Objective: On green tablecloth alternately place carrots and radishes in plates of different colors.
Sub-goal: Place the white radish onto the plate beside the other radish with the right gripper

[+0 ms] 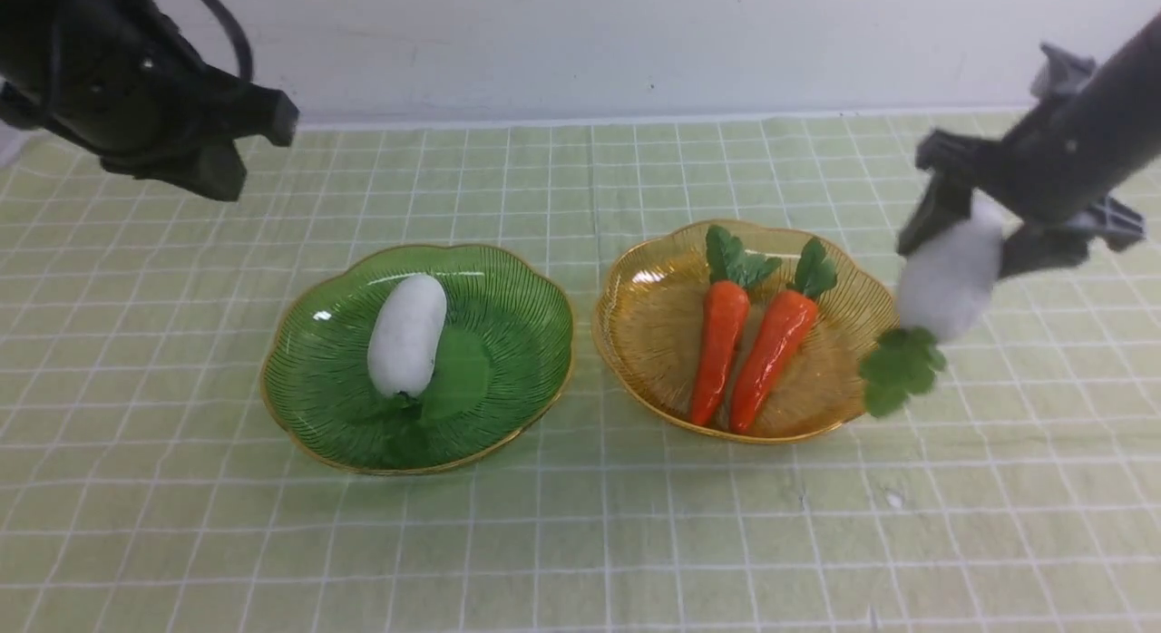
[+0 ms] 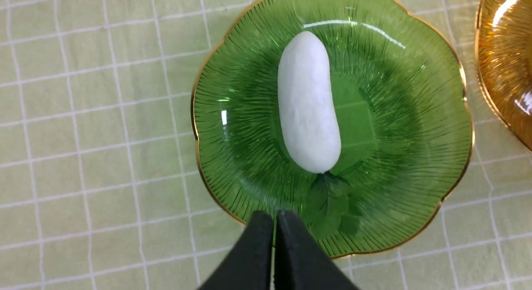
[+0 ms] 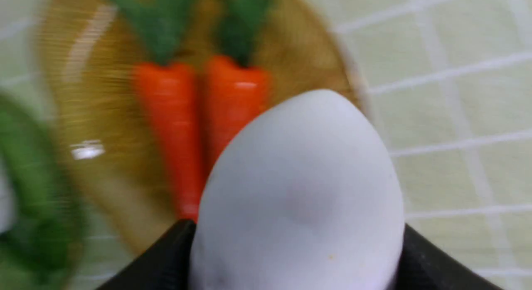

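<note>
On the green tablecloth [image 1: 580,542] stand a green plate [image 1: 299,406] and an amber plate [image 1: 644,361]. One white radish [image 1: 406,334] lies in the green plate, also in the left wrist view [image 2: 307,103]. Two orange carrots [image 1: 718,347] [image 1: 771,356] lie side by side in the amber plate. My right gripper [image 1: 966,243] is shut on the second radish [image 1: 948,284], held in the air just right of the amber plate, leaves [image 1: 898,370] hanging down. It fills the lower middle of the right wrist view [image 3: 299,198]. My left gripper [image 2: 274,219] is shut and empty, raised at the far left.
A pale wall [image 1: 580,43] runs along the far edge of the cloth. The amber plate's rim [image 2: 482,74] shows at the side of the left wrist view. Bare cloth lies in front of both plates.
</note>
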`<act>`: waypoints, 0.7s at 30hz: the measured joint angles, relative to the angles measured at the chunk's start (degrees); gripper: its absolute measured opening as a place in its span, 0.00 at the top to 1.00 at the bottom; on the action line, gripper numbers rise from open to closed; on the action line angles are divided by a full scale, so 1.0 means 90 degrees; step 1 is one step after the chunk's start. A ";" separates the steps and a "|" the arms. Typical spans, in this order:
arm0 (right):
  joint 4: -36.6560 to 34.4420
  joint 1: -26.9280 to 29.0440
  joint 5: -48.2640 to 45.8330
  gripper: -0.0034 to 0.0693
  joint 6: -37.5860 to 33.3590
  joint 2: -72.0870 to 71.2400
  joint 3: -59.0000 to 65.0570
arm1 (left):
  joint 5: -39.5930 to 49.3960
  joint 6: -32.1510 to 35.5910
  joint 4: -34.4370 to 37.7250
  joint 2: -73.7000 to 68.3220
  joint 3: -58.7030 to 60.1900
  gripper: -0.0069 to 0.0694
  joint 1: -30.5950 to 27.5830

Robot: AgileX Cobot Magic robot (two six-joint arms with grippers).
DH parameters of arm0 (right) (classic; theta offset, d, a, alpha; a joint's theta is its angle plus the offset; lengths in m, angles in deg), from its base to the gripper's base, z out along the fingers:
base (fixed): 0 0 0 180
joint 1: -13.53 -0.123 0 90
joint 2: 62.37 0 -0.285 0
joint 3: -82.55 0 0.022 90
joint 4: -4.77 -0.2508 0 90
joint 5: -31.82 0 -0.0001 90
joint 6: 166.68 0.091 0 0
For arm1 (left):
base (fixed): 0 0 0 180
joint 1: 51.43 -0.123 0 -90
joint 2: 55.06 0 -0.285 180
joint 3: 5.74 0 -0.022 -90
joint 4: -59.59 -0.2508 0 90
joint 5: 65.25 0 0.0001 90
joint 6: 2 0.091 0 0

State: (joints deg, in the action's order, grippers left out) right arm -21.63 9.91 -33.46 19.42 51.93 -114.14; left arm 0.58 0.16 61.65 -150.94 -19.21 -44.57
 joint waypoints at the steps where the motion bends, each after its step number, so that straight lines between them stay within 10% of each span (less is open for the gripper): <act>1: -0.0490 -0.0339 0.0317 0.29 -0.0208 -0.0031 -0.0059 | -0.0006 0.0000 0.0014 0.0252 0.0155 0.92 0.0000; 11: -0.1890 -0.2315 0.1356 0.29 -0.1158 0.1777 -0.1418 | -0.0476 0.0000 0.0196 0.2096 0.2411 0.92 0.0000; 21: -0.1828 -0.2625 0.0963 0.15 -0.0624 0.3374 -0.3316 | -0.0441 0.0000 0.0161 0.3338 0.3023 0.92 0.0000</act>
State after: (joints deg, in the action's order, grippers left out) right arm -38.08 -13.71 -24.80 13.80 82.30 -143.99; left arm -3.39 0.16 63.11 -120.90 7.99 -44.57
